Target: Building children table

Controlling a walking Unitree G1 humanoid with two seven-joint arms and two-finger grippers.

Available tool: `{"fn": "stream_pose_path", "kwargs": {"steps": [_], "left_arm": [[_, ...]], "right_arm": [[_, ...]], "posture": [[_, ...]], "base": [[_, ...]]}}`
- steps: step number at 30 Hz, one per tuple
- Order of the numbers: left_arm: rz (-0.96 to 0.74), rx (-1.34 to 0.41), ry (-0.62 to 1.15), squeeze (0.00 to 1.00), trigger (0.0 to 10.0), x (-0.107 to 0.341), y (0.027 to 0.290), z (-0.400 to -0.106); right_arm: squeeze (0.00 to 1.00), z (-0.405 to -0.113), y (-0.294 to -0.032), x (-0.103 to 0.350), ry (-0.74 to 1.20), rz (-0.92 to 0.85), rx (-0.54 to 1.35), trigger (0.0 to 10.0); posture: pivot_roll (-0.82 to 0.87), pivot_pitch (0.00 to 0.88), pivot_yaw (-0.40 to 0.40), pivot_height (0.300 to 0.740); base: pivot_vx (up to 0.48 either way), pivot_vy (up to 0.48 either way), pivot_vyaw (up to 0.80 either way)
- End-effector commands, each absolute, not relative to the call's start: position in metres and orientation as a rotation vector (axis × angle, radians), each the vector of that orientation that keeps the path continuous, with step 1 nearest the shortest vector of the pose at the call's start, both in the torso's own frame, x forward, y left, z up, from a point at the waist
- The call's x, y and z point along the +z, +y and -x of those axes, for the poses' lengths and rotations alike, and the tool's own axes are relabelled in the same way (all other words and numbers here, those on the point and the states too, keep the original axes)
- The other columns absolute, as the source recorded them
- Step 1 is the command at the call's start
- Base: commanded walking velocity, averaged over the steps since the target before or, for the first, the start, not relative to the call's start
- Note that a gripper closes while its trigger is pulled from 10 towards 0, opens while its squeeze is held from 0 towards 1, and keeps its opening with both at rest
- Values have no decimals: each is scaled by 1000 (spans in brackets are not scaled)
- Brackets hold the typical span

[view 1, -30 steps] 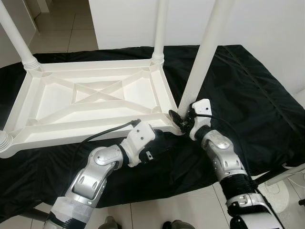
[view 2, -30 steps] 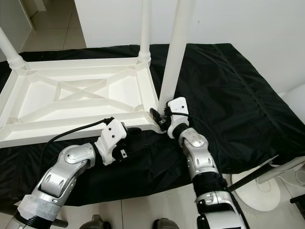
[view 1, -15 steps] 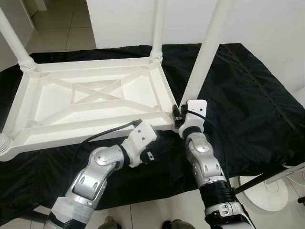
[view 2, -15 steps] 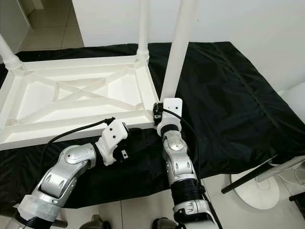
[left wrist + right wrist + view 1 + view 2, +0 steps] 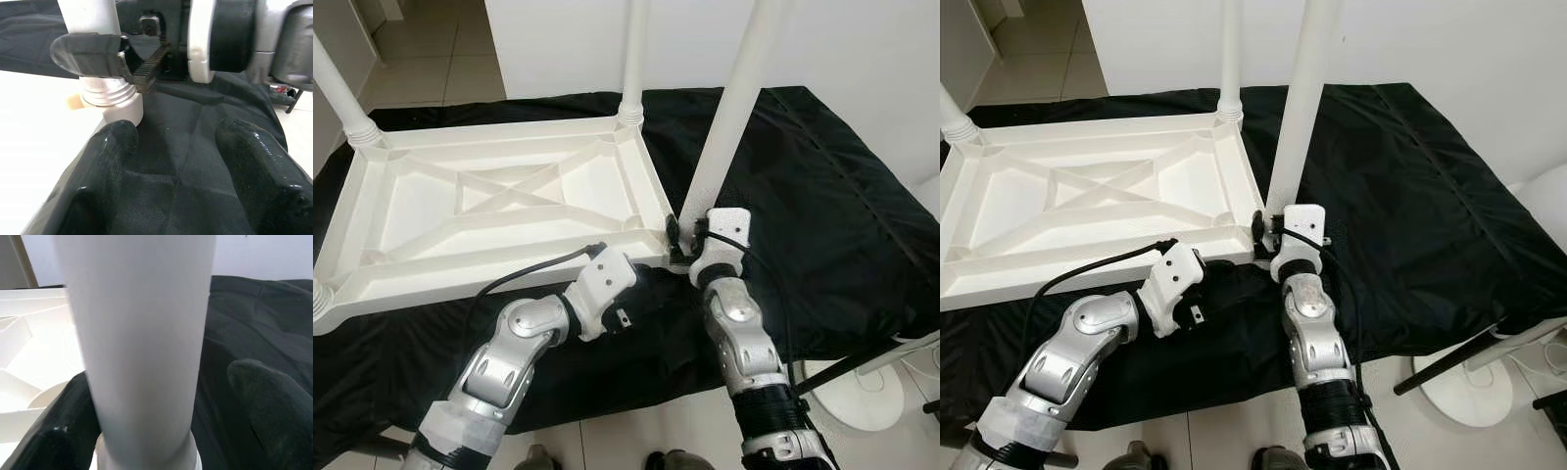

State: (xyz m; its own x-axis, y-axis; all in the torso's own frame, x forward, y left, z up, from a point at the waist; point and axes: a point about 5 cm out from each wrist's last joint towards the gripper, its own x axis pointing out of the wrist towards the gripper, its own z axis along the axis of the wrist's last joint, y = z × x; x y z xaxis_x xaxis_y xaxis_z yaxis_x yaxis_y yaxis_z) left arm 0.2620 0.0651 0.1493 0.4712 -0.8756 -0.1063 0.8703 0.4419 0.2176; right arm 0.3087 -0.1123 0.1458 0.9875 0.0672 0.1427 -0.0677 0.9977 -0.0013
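The white children's table lies upside down on a black cloth. Its near-right leg rises from the corner socket. My right gripper brackets the base of that leg. In the right wrist view the leg stands between the fingers; one finger touches it and a strip of cloth shows beside the other. My left gripper rests open on the cloth just below the table's near edge, pointing at the leg's threaded base, with nothing between its fingers.
Two more legs stand at the far corners, and another at the near-left corner. A white wall is behind. Tile floor and a white round stand base lie at the lower right, past the cloth's edge.
My right forearm swung in from the right and its wrist turned about the leg's base, then eased slightly back to the right. The left arm stayed put. The camera shifted a little.
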Motion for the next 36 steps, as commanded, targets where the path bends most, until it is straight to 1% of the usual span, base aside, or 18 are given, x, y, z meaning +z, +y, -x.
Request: {"fn": "stream_pose_path", "kwargs": {"steps": [1, 7, 9, 10, 11, 12, 13, 15, 16, 19, 20, 22, 24, 28, 29, 30, 31, 36], "left_arm": [[-263, -1070, -18, 0, 10000, 147, 64, -261], [-273, -1074, -17, 0, 10000, 146, 65, -262], [-284, -1065, -20, 0, 10000, 148, 69, -267], [-288, -1059, -22, 0, 10000, 149, 71, -269], [-296, -1041, -25, 0, 10000, 151, 75, -272], [-302, -1028, -28, 0, 10000, 152, 78, -274], [-305, -1015, -31, 0, 10000, 153, 81, -277], [-307, -1006, -33, 0, 10000, 153, 83, -278], [-310, -980, -34, 0, 10000, 155, 89, -282], [-313, -961, -35, 0, 10000, 156, 94, -284], [-324, -923, -37, 0, 10000, 158, 102, -290], [-335, -886, -41, 0, 10000, 160, 110, -295], [-350, -807, -65, 0, 10000, 168, 125, -305], [-353, -764, -83, 0, 10000, 173, 131, -310], [-348, -740, -94, 0, 10000, 175, 134, -313], [-348, -740, -94, 0, 10000, 175, 134, -313], [-335, -710, -107, 0, 10000, 179, 138, -317], [-303, -680, -123, 0, 10000, 183, 139, -320]], "right_arm": [[1000, -306, -112, 146, -144, -6, 78, 10000], [1000, -289, -114, 143, -128, -4, 112, 10000], [1000, -280, -116, 144, -125, 17, 138, 10000], [949, -277, -117, 145, -125, 23, 144, 10000], [733, -273, -118, 145, -126, 37, 155, 10000], [733, -271, -118, 145, -126, 46, 162, 10000], [490, -269, -118, 145, -126, 47, 173, 10000], [490, -267, -118, 145, -125, 47, 180, 10000], [0, -264, -116, 144, -119, 39, 203, 8941], [0, -261, -114, 143, -114, 33, 220, 8941], [0, -257, -109, 141, -112, 26, 256, 0], [0, -253, -104, 141, -112, 15, 291, 0], [0, -252, -97, 142, -115, 1, 349, 0], [0, -253, -94, 142, -105, 2, 393, 0], [0, -256, -93, 143, -97, -4, 424, 7137], [0, -256, -93, 143, -97, -4, 424, 7137], [0, -260, -93, 145, -88, -17, 467, 10000], [0, -268, -102, 148, -89, -39, 512, 10000]], "posture": [[-34, 54, -16, 740], [-42, 50, -15, 740], [-44, 50, -15, 740], [-44, 50, -15, 740], [-44, 53, -15, 740], [-44, 53, -15, 740], [-45, 54, -15, 740], [-45, 54, -15, 740], [-47, 58, -11, 740], [-47, 58, -11, 740], [-46, 61, -7, 740], [-47, 65, -5, 740], [-47, 65, -5, 740], [-47, 65, -5, 740], [-43, 65, -10, 740], [-43, 65, -10, 740], [-43, 65, -10, 740], [-44, 60, -11, 740]], "base": [[0, 0, 0], [0, 0, 0], [0, 0, 0], [0, 0, 0], [0, 0, 0], [0, 0, 0], [0, 0, 0], [0, 0, 0], [0, 0, 0], [0, 0, 0], [0, 0, 0], [0, 0, 0], [0, 0, 0], [0, 0, 0], [0, 0, 0], [0, 0, 0], [0, 0, 0], [0, 0, 0]]}}
